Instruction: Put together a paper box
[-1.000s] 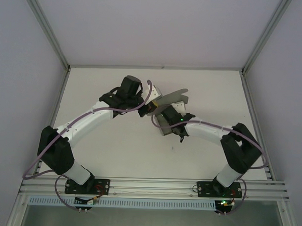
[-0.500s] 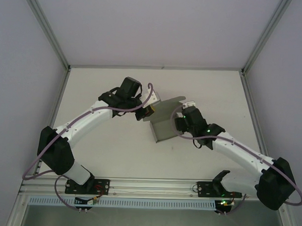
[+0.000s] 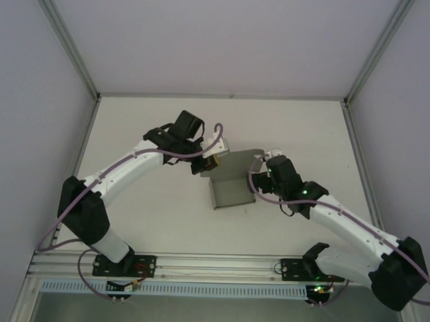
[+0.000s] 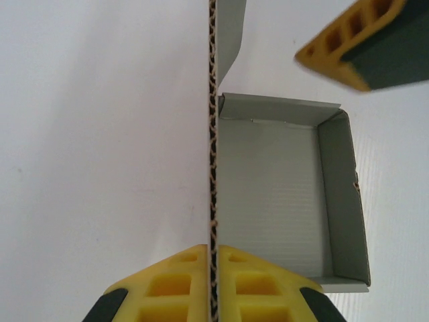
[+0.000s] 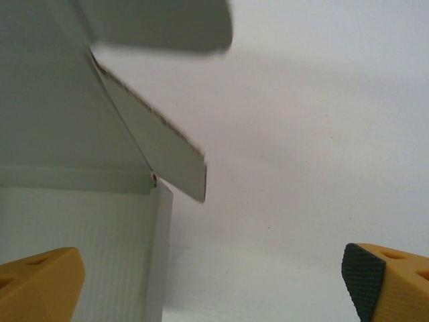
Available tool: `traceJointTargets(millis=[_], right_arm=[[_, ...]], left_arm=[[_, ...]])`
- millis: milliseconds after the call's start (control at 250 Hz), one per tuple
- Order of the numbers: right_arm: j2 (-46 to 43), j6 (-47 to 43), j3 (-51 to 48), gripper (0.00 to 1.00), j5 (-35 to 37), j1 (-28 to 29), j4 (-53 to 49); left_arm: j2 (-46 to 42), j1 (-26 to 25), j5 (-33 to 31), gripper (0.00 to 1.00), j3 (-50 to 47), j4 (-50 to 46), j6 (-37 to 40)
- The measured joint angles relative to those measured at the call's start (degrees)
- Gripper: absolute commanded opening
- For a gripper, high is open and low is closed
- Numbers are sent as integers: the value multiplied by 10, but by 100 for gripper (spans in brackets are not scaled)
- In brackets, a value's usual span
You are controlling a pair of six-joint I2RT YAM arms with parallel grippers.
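The paper box point(image 3: 232, 184) is seen at the centre of the table point(image 3: 163, 216), one upright wall clamped by the left hand point(image 4: 213, 261); the right hand point(image 3: 264, 177) is spread wide, empty, just right of it.

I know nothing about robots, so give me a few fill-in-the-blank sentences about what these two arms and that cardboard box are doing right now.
The left gripper is ___ on an upright panel of the paper box.
The right gripper has its jaws wide ___, holding nothing.
The box's card is ___ in colour.
The table beneath is ___.
Missing words: shut; open; grey; white.
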Motion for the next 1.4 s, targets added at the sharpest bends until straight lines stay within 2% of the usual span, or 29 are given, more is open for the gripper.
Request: traceJointTargets(millis=[188, 323, 431, 475, 559, 631, 663, 818, 982, 1102, 1298, 1401], right_arm=[[-96, -1, -30, 100, -19, -16, 1], [-100, -8, -30, 100, -35, -19, -3], [-74, -21, -21, 100, -47, -21, -20], [-60, -30, -12, 100, -52, -22, -26], [-36, -50, 7, 100, -59, -22, -33], [-19, -71, 26, 99, -66, -22, -39], [-11, -82, 36, 98, -68, -22, -43], [28, -132, 91, 96, -88, -27, -61], [86, -172, 131, 88, -117, -29, -85], [126, -189, 136, 73, -125, -29, -103], [157, -204, 136, 42, -129, -31, -120], [160, -207, 137, 37, -134, -33, -125]], left_arm=[[55, 2, 19, 3, 5, -23, 79], [92, 3, 25, 14, 38, -49, 122], [110, 4, 23, 35, 58, -65, 138], [110, 5, 21, 49, 59, -68, 136], [108, 5, 16, 68, 60, -71, 139], [106, 6, 7, 80, 60, -73, 136], [105, 6, 2, 82, 60, -75, 132], [81, 6, -42, 83, 51, -77, 101], [47, 13, -98, 77, 20, -66, 60], [46, 22, -106, 73, 12, -71, 41], [46, 25, -100, 64, 12, -84, 29], [47, 23, -97, 58, 13, -93, 27]])
